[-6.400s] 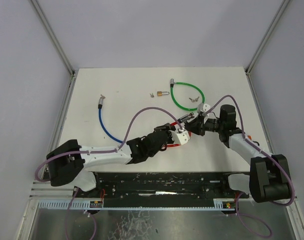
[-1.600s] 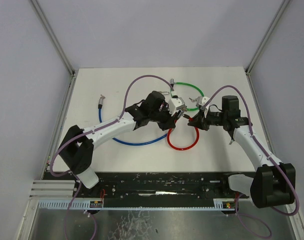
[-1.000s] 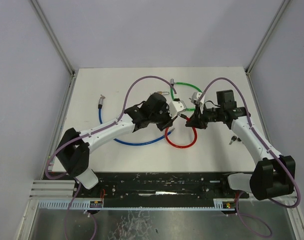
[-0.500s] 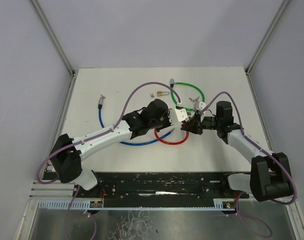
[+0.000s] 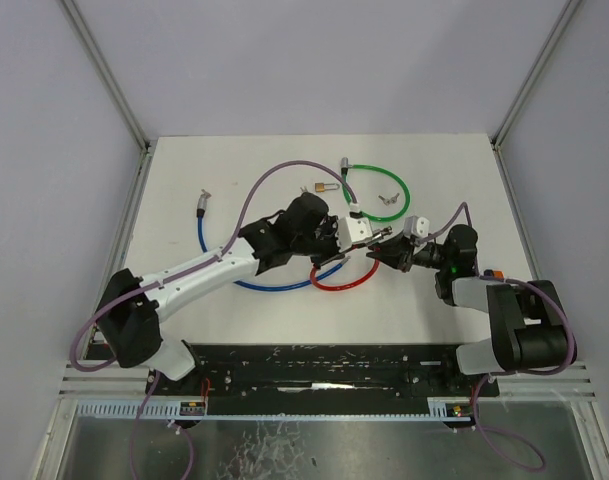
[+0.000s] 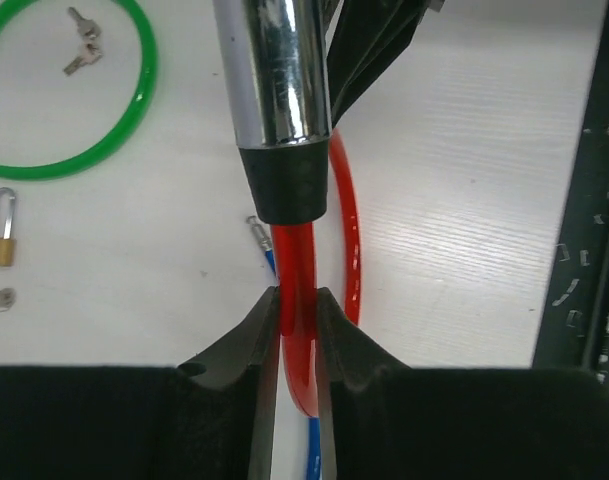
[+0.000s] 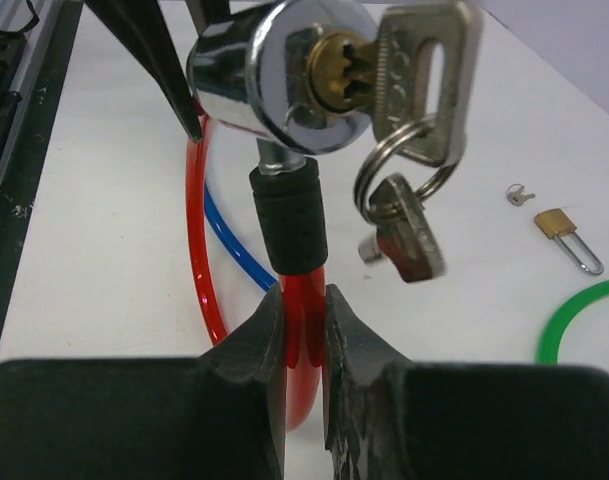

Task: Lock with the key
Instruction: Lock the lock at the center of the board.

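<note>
The red cable lock [image 5: 336, 283] lies as a loop mid-table, its ends lifted between both grippers. My left gripper [image 6: 294, 320] is shut on the red cable [image 6: 296, 270] just below a black sleeve [image 6: 289, 185] and chrome barrel [image 6: 274, 70]. My right gripper [image 7: 304, 320] is shut on the red cable [image 7: 302, 300] under the chrome lock cylinder [image 7: 284, 70]. The key [image 7: 424, 80] sits in the brass keyhole, and a spare key [image 7: 404, 235] hangs from its ring. In the top view the left gripper [image 5: 369, 234] and right gripper [image 5: 387, 250] meet tip to tip.
A green cable lock [image 5: 402, 190] with loose keys [image 5: 388, 198] lies behind the grippers. A brass padlock [image 5: 326, 186] sits to its left. A blue cable [image 5: 209, 250] curves under the left arm. The black base rail [image 5: 334, 365] runs along the near edge.
Both grippers keep their hold on the red cable. The right gripper has stayed nearly in place, at about the same height. The red loop has swung left, and the lock head has shifted slightly nearer.
</note>
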Available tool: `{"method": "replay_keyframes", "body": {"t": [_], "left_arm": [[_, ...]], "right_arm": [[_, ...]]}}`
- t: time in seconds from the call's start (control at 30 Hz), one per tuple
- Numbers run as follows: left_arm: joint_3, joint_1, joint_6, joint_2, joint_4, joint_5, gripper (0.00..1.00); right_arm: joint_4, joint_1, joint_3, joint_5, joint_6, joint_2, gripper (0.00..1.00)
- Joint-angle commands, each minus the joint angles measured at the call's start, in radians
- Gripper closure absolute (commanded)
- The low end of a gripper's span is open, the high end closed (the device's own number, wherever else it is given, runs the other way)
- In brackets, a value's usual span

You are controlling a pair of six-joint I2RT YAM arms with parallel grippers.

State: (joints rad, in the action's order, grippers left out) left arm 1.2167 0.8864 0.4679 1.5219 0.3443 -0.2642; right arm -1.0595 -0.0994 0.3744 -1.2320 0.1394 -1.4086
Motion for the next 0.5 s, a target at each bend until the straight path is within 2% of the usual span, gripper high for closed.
{"method": "replay_keyframes", "body": {"t": [0.0, 0.1, 0.17, 0.33, 0.37, 0.47], "left_arm": [[0.052, -0.021, -0.09, 0.028, 0.018, -0.234, 1.0], [0.085, -0.032, -0.132, 0.058, 0.023, -0.214, 1.0], [0.073, -0.037, -0.155, 0.048, -0.031, -0.206, 1.0], [-0.112, -0.041, -0.188, -0.053, -0.329, -0.193, 1.0], [-0.145, -0.041, -0.191, -0.071, -0.386, -0.198, 1.0], [-0.191, -0.04, -0.211, -0.069, -0.472, -0.212, 1.0]], "right_arm": [[-0.317, -0.003, -0.044, -0.044, -0.035, -0.015, 1.0], [-0.308, -0.003, -0.063, -0.049, -0.008, 0.012, 1.0], [-0.233, -0.003, -0.065, -0.04, 0.038, 0.05, 1.0], [0.33, -0.003, 0.029, -0.025, 0.32, 0.154, 1.0], [0.393, -0.003, 0.045, -0.028, 0.36, 0.166, 1.0], [0.387, -0.003, 0.041, -0.027, 0.336, 0.174, 1.0]]}}
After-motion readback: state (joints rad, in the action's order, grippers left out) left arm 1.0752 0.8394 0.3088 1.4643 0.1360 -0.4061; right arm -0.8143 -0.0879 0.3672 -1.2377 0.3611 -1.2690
